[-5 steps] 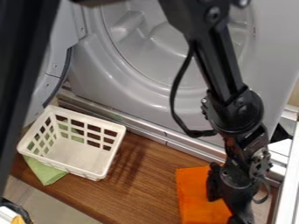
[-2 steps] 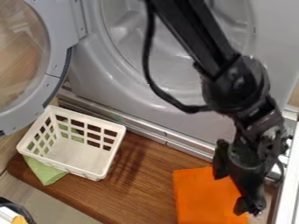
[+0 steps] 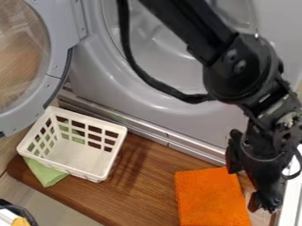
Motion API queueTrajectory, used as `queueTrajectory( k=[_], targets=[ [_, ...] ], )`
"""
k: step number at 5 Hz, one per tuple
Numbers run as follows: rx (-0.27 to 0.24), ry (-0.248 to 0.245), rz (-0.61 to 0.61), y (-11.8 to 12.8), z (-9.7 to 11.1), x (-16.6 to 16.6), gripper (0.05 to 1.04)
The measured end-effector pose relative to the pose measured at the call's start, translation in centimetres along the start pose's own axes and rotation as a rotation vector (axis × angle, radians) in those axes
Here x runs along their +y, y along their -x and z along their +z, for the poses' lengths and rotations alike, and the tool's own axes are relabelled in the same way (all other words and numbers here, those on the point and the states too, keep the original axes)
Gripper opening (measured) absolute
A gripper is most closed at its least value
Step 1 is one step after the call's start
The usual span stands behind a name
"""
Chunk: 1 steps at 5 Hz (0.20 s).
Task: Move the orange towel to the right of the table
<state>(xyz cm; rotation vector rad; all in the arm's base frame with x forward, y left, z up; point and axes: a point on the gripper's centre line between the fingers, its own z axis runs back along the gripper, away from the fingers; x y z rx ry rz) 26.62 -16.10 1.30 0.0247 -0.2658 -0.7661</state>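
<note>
The gripper [image 3: 243, 185] is at the right end of the wooden board, above and beside the right edge of the orange towel. Its two black fingers stand apart, one toward the back and one toward the front, with nothing held between them. Flat on the board at lower right lies the orange towel [image 3: 209, 196], running down to the view's bottom edge. The gripper hides little of it, only near its upper right corner. The wooden board [image 3: 147, 178] serves as the table surface.
A white plastic basket [image 3: 80, 156] stands at the board's left, partly over a green cloth [image 3: 46, 171]. Behind the board is a grey front-loading machine [image 3: 88, 57] with its round door [image 3: 56, 84] swung out at left. A metal rail [image 3: 177, 142] runs along the board's back.
The gripper has moved right and off the towel, uncovering more of it. The upper arm has swung away from the left, revealing the round door. The towel's left edge sits slightly farther left.
</note>
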Motion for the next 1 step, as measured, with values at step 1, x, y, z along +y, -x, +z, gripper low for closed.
queueTrajectory(
  k=[1],
  targets=[
    [0.024,-0.023,0.003,0.33,0.07,0.08,1.000]
  ],
)
